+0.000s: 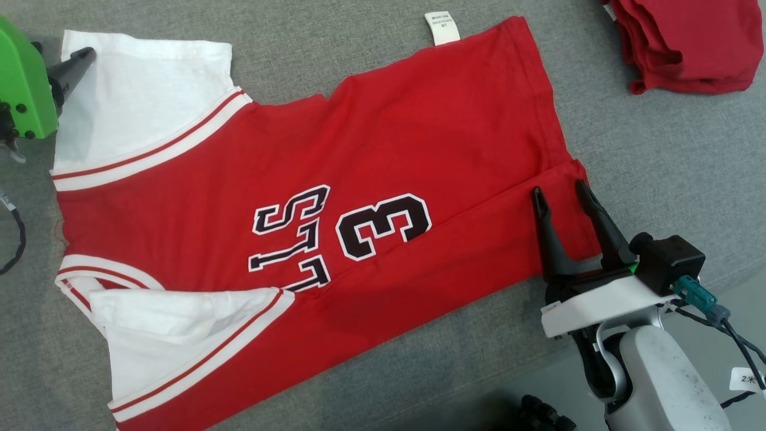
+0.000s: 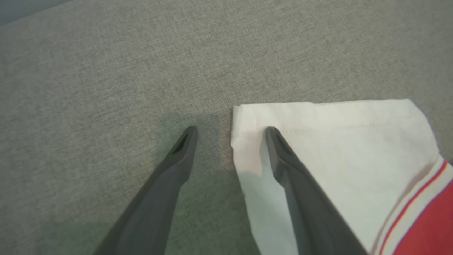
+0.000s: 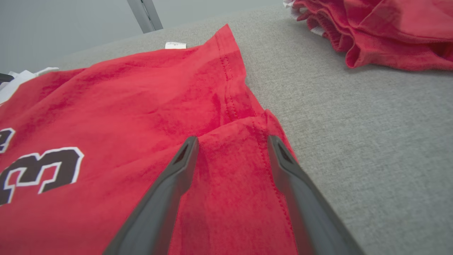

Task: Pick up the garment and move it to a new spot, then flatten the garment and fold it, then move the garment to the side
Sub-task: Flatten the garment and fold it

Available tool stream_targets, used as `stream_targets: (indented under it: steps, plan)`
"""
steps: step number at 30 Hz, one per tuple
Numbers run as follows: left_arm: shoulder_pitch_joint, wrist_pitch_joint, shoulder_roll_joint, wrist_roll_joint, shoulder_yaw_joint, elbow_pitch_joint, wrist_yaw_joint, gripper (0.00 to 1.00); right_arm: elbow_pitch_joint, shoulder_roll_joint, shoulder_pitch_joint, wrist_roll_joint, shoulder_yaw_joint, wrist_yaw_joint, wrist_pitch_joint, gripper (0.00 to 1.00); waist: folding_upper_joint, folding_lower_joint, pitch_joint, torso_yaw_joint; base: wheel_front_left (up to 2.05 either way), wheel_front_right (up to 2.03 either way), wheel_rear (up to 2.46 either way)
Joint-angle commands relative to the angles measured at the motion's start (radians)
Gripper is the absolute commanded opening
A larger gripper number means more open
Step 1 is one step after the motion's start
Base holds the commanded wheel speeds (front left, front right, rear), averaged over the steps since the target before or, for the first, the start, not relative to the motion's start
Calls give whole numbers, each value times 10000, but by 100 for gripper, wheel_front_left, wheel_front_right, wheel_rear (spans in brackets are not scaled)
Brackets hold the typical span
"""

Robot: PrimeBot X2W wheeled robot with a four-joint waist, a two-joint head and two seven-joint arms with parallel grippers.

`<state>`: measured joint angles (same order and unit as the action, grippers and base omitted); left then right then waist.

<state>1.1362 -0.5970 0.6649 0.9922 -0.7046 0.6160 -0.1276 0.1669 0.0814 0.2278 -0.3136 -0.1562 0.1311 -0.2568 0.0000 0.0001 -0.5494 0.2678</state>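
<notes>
A red jersey (image 1: 359, 149) with white sleeves and a black "3" lies spread on the grey cloth surface (image 1: 658, 149). Its near long edge is folded over onto the body. My right gripper (image 1: 562, 193) stands open at the hem corner, with both fingers over the folded red edge (image 3: 230, 166) and nothing pinched between them. At the far left, my left gripper (image 1: 84, 57) is open at the outer corner of the white sleeve (image 2: 336, 141). One of its fingers (image 2: 279, 148) rests over the sleeve, the other over bare grey cloth.
A pile of red garments (image 1: 688, 42) lies at the back right, apart from the jersey. A white label (image 1: 441, 27) sticks out at the jersey's far edge. The surface's edge runs past my right arm at the lower right, and a black cable (image 1: 18, 233) hangs at the left.
</notes>
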Motion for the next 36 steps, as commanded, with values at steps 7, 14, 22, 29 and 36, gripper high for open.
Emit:
stream_targets:
  steps: [7,14,22,29,36]
  plan:
    - [220,361,156,159,-170,-50,-46,0,-260,132,457,133,-126,-10,98,100,0,-1,-108,167,0,0,0]
    - [382,737,359,474,-370,-321,-48,0,-663,257,1864,216,-95,-10,1908,100,0,-1,-186,211,0,0,0]
    - [694,1081,397,709,-695,-611,-49,0,-191,-101,4419,900,525,-8,5898,100,0,-1,-241,-41,0,0,0]
    - [835,1344,542,1022,-1044,-840,-48,0,452,-285,5929,1296,1395,-5,9239,100,0,-1,-222,-255,0,0,0]
    - [964,1522,668,1236,-1386,-929,-49,0,1069,-306,7086,1616,1593,-7,11397,100,0,-1,-320,-395,0,0,0]
